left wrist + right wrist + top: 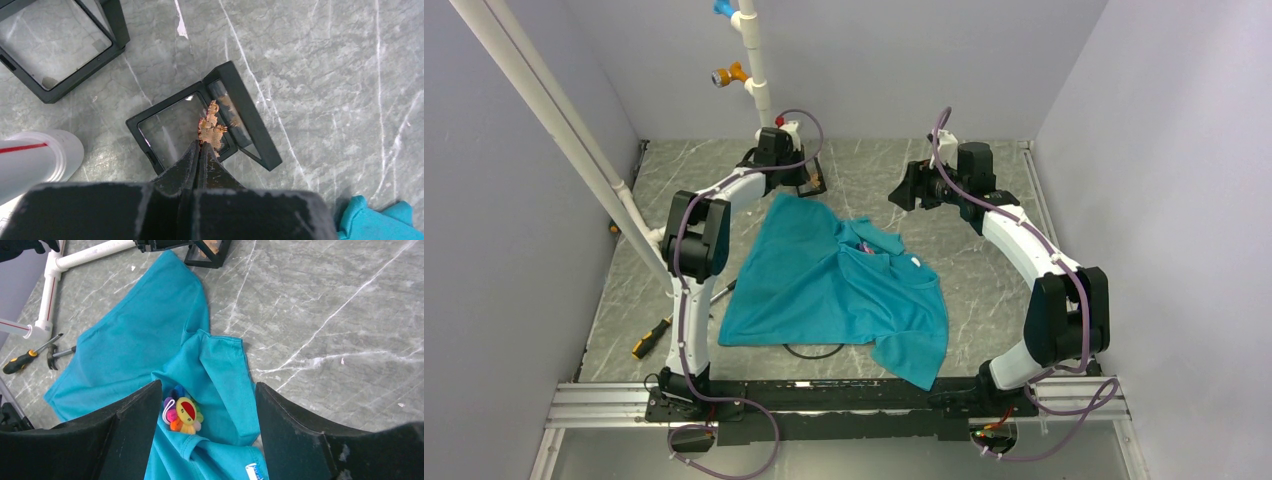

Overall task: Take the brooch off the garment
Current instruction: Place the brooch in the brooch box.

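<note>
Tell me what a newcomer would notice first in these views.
The teal T-shirt sprawls across the middle of the marble table, with a bright multicoloured soft toy on it, framed between the right arm's open jaws. Beyond the shirt, the left arm's shut jaws pinch a small orange brooch over an open black box.

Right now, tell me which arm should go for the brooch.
Left; it already has the brooch. The right pincer is open above the shirt, a soft toy framed between its jaws in the wrist view. The left pincer is shut on the orange brooch over a black case, beyond the shirt.
</note>
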You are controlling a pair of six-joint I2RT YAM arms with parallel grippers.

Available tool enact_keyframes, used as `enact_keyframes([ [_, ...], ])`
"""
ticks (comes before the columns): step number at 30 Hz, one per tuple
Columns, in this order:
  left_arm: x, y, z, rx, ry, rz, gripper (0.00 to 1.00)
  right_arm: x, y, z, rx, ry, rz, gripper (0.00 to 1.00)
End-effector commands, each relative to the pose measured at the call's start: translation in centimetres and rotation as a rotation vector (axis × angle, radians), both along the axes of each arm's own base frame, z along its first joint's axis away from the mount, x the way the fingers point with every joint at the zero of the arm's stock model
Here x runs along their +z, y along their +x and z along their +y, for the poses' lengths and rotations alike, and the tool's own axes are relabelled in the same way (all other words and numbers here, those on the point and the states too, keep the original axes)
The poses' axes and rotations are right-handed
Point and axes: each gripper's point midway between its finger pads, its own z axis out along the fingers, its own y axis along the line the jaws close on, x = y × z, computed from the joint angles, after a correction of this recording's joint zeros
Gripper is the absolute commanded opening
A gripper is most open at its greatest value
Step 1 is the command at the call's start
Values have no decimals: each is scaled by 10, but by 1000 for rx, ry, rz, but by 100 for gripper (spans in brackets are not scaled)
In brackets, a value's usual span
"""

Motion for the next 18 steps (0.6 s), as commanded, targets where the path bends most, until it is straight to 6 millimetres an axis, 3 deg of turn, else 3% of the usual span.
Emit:
enact_keyframes([
  [1,30,6,8,17,24,-112,0,9,2,2,25,18,-44,71],
  [10,62,-2,42,-33,275,-313,0,9,2,4,34,22,-39,71],
  [15,75,-13,41,-158,355,-436,0,8,3,4,34,21,-37,71],
  [18,87,-24,28,-282,345,-518,0,7,3,5,35,18,-33,71],
])
